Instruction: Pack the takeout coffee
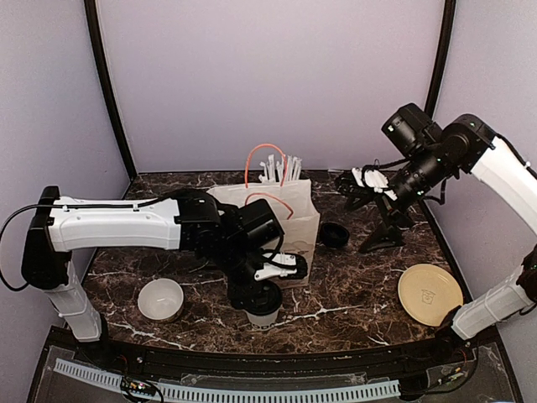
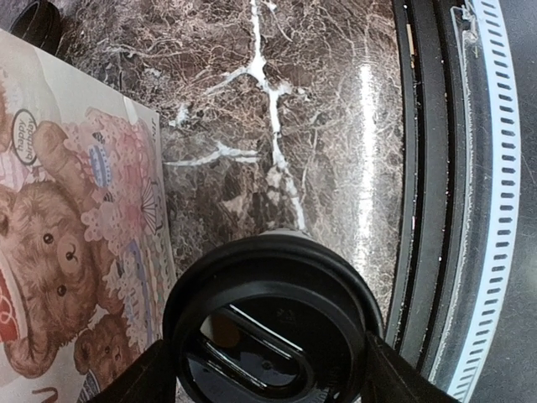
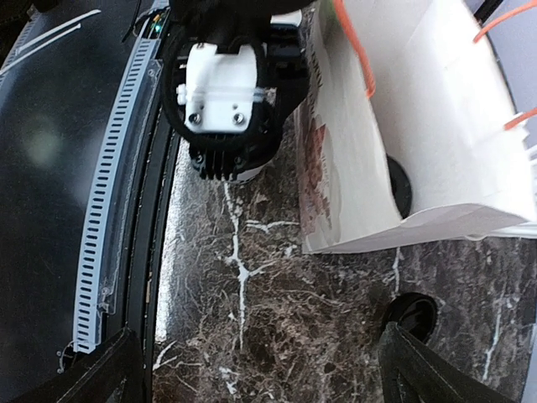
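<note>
While the left gripper (image 1: 257, 294) clasped the small white paper cup (image 1: 263, 316) with round black plastic lid (image 2: 268, 277) at the near edge of the table (image 1: 352, 285), the right gripper (image 1: 359, 186) hung wide open, empty.

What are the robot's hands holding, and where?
The left end effector clamps a coffee cup by the sides of its black lid. The right end effector holds nothing.
</note>
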`<control>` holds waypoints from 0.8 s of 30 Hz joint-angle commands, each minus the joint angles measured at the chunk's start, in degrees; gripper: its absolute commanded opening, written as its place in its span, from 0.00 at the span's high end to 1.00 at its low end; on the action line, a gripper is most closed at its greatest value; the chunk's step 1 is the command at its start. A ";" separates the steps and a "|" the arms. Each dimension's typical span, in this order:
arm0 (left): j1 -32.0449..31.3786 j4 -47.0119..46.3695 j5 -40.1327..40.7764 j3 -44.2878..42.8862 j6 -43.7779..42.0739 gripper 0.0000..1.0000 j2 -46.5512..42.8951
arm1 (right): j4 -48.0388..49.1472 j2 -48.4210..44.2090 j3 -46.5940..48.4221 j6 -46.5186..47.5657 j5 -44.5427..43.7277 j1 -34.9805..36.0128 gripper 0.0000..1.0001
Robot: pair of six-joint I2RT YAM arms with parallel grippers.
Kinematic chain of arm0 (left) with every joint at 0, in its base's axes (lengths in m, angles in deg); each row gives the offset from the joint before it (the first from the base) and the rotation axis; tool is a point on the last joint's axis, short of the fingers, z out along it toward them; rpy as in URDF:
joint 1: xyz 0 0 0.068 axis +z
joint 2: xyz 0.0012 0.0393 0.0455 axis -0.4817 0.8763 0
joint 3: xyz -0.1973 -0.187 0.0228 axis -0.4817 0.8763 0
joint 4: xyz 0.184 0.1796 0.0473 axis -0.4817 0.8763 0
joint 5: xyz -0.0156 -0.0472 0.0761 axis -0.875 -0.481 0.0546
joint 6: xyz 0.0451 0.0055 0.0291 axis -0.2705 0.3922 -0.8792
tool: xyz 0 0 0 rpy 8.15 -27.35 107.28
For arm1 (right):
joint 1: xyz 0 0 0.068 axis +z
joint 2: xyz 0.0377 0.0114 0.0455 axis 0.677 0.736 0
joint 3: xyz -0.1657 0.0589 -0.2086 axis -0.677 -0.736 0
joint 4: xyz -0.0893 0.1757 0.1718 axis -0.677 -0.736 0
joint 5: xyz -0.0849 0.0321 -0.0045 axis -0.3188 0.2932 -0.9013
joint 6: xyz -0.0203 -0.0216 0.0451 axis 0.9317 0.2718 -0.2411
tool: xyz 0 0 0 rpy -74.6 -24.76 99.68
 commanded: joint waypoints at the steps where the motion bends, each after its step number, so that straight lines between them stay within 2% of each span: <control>1: 0.09 4.59 -3.01 -3.65 1.10 0.33 -1.16 | -0.28 -0.58 9.37 -0.27 1.50 -1.90 0.02; 7: -1.05 7.50 -5.21 -4.80 3.60 0.35 -6.73 | 14.26 3.27 16.19 -11.73 1.35 -3.53 0.02; 12: -2.30 11.78 -6.82 -5.83 7.51 0.36 -11.25 | 13.62 14.61 25.25 -16.00 6.44 -3.22 0.08; 18: -2.67 16.57 -5.98 -5.66 13.01 0.36 -18.61 | 12.48 22.43 30.93 -14.70 7.85 0.62 0.11; 21: -2.66 18.45 -3.35 -6.20 14.72 0.37 -22.00 | 14.67 24.92 33.08 -16.97 6.26 1.50 0.15; 24: -2.61 22.12 1.37 -7.20 16.23 0.37 -23.86 | 16.42 27.92 35.12 -19.34 5.15 1.57 0.23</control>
